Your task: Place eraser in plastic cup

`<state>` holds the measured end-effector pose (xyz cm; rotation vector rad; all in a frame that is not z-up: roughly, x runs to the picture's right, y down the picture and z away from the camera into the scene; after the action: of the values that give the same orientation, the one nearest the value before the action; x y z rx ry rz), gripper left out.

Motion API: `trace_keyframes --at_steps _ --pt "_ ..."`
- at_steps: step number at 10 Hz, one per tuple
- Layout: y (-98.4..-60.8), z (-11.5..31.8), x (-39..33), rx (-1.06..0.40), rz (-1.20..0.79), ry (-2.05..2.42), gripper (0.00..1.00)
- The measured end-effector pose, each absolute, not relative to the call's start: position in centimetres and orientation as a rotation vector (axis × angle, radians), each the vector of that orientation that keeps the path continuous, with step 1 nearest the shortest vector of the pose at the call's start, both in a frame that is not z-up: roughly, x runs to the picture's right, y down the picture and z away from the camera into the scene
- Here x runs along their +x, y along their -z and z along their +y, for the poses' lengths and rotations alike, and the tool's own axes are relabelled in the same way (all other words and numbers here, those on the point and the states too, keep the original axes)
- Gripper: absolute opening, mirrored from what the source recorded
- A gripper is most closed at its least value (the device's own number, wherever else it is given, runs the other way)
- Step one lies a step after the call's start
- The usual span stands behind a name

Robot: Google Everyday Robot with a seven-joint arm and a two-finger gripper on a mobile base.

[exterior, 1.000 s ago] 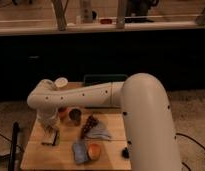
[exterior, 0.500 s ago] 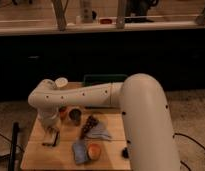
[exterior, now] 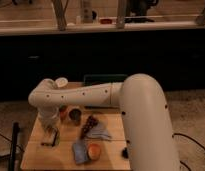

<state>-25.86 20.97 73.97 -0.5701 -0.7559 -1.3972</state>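
My white arm [exterior: 91, 95] reaches from the right across the wooden table [exterior: 111, 150] and bends down at the left. The gripper [exterior: 49, 134] hangs low over the table's left part, near the front. A small dark and pale shape [exterior: 51, 137] sits right at its tip; it may be the eraser, but I cannot tell whether it is held. No pale green plastic cup shows; it may be hidden behind the arm.
A white cup [exterior: 61, 82] stands at the back left. A small metal cup [exterior: 75, 115] and a brownish round thing [exterior: 63, 112] stand right of the gripper. A dark brush [exterior: 88, 125], blue cloths [exterior: 101, 133] and an orange object [exterior: 94, 150] lie mid-table.
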Motion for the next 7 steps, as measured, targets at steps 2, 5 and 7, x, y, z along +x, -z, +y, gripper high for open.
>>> trace_keyframes --at_steps 2,5,7 --pt "-73.96 21.01 -25.94 -0.574 -0.759 1.402 0.80" --pt "-73.97 21.07 -25.78 -0.576 -0.761 1.404 0.80" --pt "-73.92 21.09 -25.64 -0.575 -0.763 1.405 0.80"
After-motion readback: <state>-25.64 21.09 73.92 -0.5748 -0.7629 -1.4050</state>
